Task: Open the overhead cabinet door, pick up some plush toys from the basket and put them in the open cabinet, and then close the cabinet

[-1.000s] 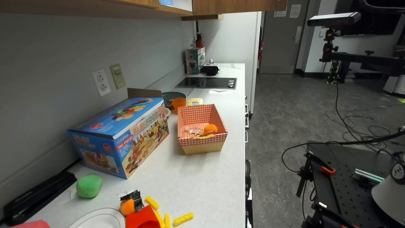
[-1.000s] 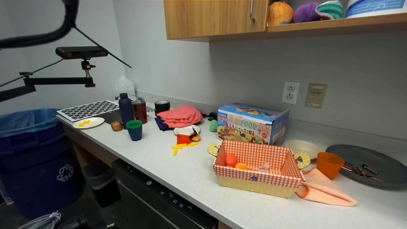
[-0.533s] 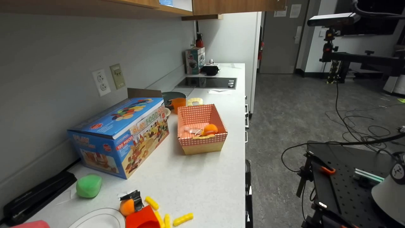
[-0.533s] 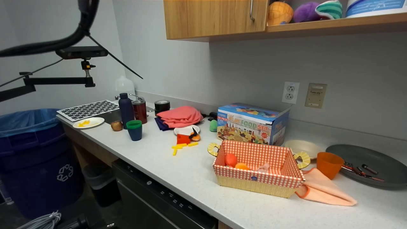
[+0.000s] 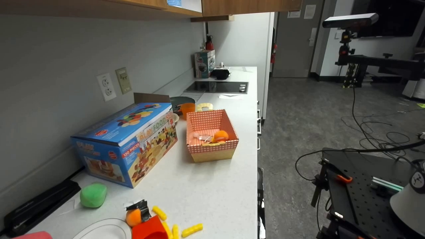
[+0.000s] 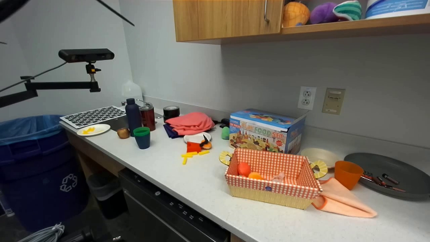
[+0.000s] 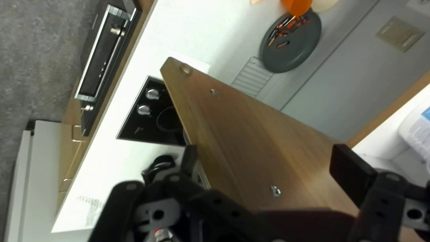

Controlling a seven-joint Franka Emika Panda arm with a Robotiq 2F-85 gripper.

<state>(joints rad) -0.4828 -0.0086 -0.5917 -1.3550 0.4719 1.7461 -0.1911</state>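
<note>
While the gripper [image 7: 265,154] is seen close up in the wrist view, its jaws are spread wide, w/ nothing seen pinched btwn them. The gap is crossed by the open cabinet door [image 7: 248,134]; whether it's touched by the fingers [image 7: 352,174] can't be told. Its free end is pointed toward approx. 10–11 o'clock of the gap, & the cooktop [image 7: 151,121] is partly covered by it at 10 o'clock. A dark plate [image 7: 299,53] w/ small items is seen at 12 o'clock; a white tub [image 7: 415,134] is cut off by the view's edge btwn 2 & 3.

In an exterior view, an orange plush toy [image 6: 295,14], a purple plush toy [image 6: 323,13] & a green-striped plush toy [image 6: 350,9] are lined up in the overhead cabinet [image 6: 336,27]. The basket [image 6: 268,191], red-checked, is set on the counter [image 6: 191,174] well below, at approx. 6–7 o'clock of them. A red ball [image 6: 244,169] & an orange piece [image 6: 255,175] are held in its 9 o'clock end, a pale item [image 6: 278,177] (too small to name) nearer the mid. The toy box [image 6: 258,134] is placed just behind the basket at 12 o'clock, the orange cup [image 6: 348,174] at 3 & a peach cloth [image 6: 346,203] btwn 3 & 4.
</note>
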